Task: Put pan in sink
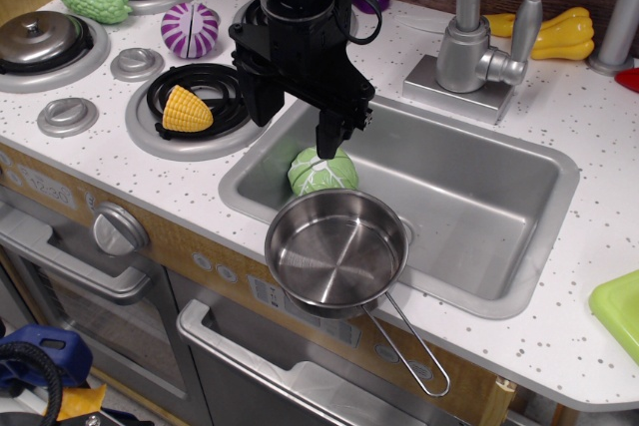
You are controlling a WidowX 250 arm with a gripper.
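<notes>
The pan [336,251], a small shiny steel saucepan, sits upright at the front rim of the sink, partly over the basin and partly over the counter's front strip. Its wire loop handle [414,346] sticks out to the front right, past the counter edge. The sink [479,207] is a wide brushed-metal basin in the white speckled countertop. My black gripper [297,135] hangs over the sink's back left corner, above and behind the pan, not touching it. Its jaws stand apart with nothing between them.
A green cabbage toy [321,172] lies in the sink's left part, just behind the pan. Corn [187,109] sits on the near burner. The faucet [469,47] stands behind the sink. A lidded pot [40,39] is far left, and a green plate edge [619,311] is at the right.
</notes>
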